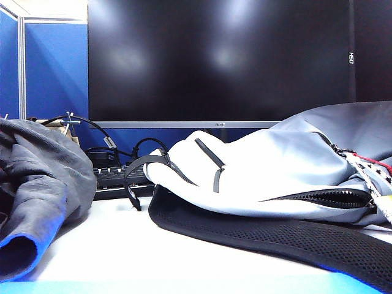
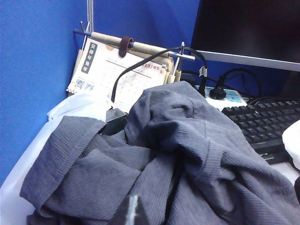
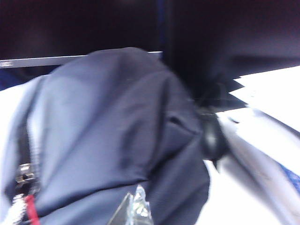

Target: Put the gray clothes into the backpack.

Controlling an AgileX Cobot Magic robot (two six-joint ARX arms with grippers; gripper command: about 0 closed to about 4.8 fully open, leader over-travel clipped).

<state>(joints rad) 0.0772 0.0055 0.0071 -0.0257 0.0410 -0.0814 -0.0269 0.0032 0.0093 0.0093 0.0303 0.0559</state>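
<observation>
Exterior view, nearest first: the white table carries the gray clothes, a crumpled heap at the left edge, and the backpack lying on its side across the middle and right, its black mesh back panel toward the camera and a black zipper running along its flank. The two are apart, with bare table between them. Behind them sit a black keyboard and loose cables, then a large dark monitor against a blue partition. Neither arm shows here.

Left wrist view: the left gripper shows only as a closed tip at the frame edge, just above the shirt's ribbed folds and holding nothing. Beyond the shirt stand a paper calendar and a power strip.

Right wrist view is blurred: the right gripper is likewise closed and empty, its tip close over the backpack's gray fabric. A patterned cord with a red bit lies at the bag's side.
</observation>
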